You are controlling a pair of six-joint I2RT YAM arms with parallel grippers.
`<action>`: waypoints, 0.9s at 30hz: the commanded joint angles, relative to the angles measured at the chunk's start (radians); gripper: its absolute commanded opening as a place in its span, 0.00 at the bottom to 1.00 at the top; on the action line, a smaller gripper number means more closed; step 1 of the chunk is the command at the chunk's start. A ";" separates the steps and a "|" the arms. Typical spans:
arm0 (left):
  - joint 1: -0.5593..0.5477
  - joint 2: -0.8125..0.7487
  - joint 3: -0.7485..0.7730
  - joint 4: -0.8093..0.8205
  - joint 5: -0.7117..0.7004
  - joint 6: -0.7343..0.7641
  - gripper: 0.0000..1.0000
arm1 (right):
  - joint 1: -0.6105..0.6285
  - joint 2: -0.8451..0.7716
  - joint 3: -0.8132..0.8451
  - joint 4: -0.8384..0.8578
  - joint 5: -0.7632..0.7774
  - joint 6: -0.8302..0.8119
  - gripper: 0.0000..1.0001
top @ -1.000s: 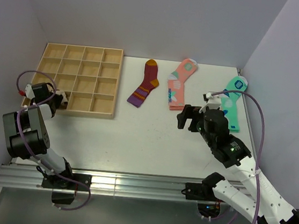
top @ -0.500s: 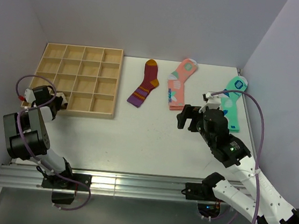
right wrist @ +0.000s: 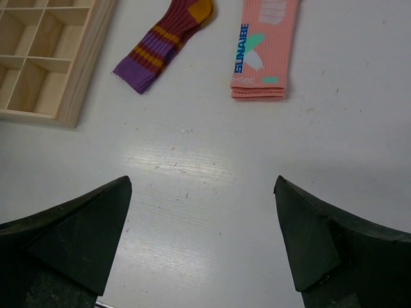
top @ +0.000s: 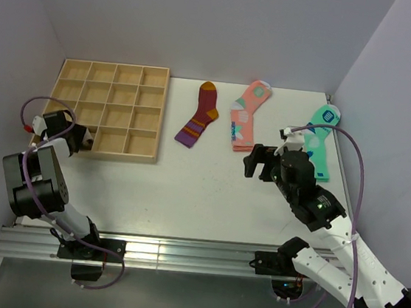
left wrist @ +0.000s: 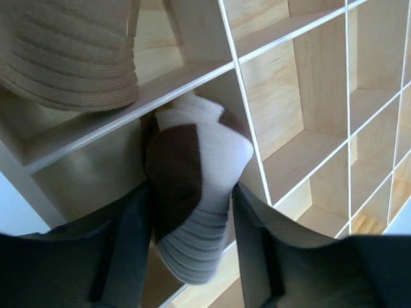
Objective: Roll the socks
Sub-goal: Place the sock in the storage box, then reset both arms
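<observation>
Pale lilac walls close in a white surface [top: 201, 191]. A shallow wooden tray [top: 124, 155] of square compartments sits at its far left. Over the last second almost nothing has moved in the overhead view. The right arm hangs where it was, and the maroon sock [top: 201, 116], pink sock [top: 247, 118] and mint-green sock [top: 320, 137] lie unmoved along the far edge. Only the left wrist has shifted slightly at the tray's near-left corner.

There the left fingers [left wrist: 128, 250] flank the beige sock [left wrist: 192, 186], already rolled and pushed down into a compartment. Both fingers lie against its sides, and I cannot tell whether they press it or have just let go. It looks like the moment of release. The brown sock [left wrist: 70, 58] sits as a second roll in the neighbouring compartment, across one thin divider. If so, this pair is rolled and stowed, and the step left is to draw the arm out without dragging the roll along.

The right fingers [right wrist: 83, 224] stand wide apart over bare surface, holding nothing.

The beige sock is a soft, plump bundle of fine knit, with a dark brown patch and a ribbed band at its near end. The brown sock shows coarser ribbing and a rounded edge. The tray is light, smooth plywood with thin, straight dividers. The loose socks lie flat and limp.
</observation>
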 commanded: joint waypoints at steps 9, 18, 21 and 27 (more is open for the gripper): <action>0.006 -0.047 0.100 -0.283 -0.063 0.067 0.67 | -0.005 -0.051 0.016 0.021 0.029 -0.016 1.00; 0.006 -0.186 0.110 -0.328 -0.054 0.060 0.70 | -0.003 -0.069 0.016 0.017 0.032 -0.017 1.00; 0.008 -0.214 0.104 -0.302 -0.048 0.067 0.67 | -0.005 -0.068 0.019 0.014 0.035 -0.016 1.00; 0.006 -0.137 0.119 -0.190 -0.011 0.098 0.61 | -0.005 -0.054 0.021 0.011 0.032 -0.011 1.00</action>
